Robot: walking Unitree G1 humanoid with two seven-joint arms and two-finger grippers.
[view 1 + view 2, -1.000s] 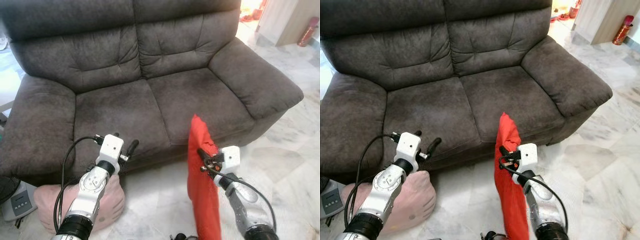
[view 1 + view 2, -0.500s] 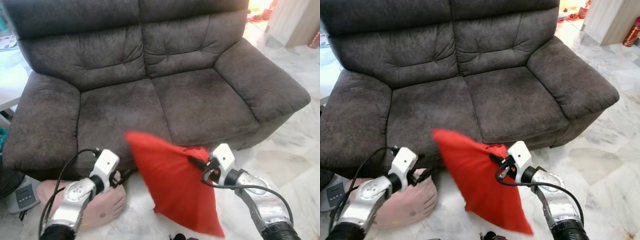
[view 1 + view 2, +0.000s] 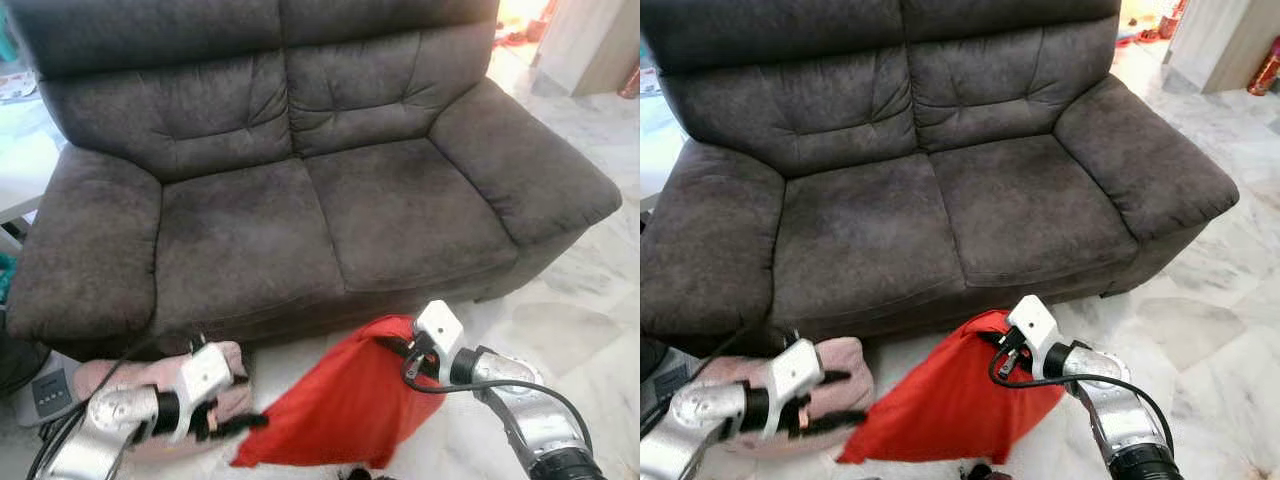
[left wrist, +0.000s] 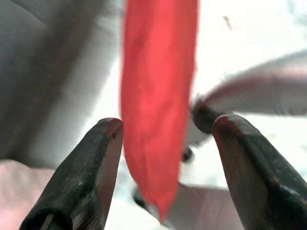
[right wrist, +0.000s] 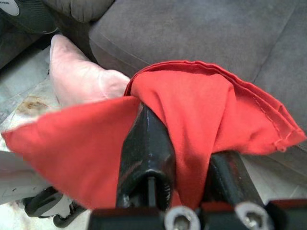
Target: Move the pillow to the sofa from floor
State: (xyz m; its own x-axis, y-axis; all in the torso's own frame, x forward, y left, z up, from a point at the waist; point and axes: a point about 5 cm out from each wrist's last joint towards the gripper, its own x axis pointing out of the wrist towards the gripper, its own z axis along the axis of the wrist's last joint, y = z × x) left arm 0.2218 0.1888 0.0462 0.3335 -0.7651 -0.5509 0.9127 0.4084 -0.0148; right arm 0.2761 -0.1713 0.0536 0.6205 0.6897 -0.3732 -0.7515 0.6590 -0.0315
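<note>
Left eye view: the right gripper (image 3: 385,343) has its jaws clamped on a corner of the red pillow (image 3: 335,410), which hangs low in front of the sofa (image 3: 300,190), above the floor (image 3: 590,290). The left gripper (image 3: 240,424), jaws apart, reaches toward the pillow's lower corner, beside a pink pillow (image 3: 150,375) at the sofa's foot.

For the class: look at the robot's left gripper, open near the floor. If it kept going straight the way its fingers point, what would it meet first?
Most likely the red pillow. The left gripper points at the pillow's near edge, which hangs between its open fingers in the wrist view. How far off is unclear.
</note>
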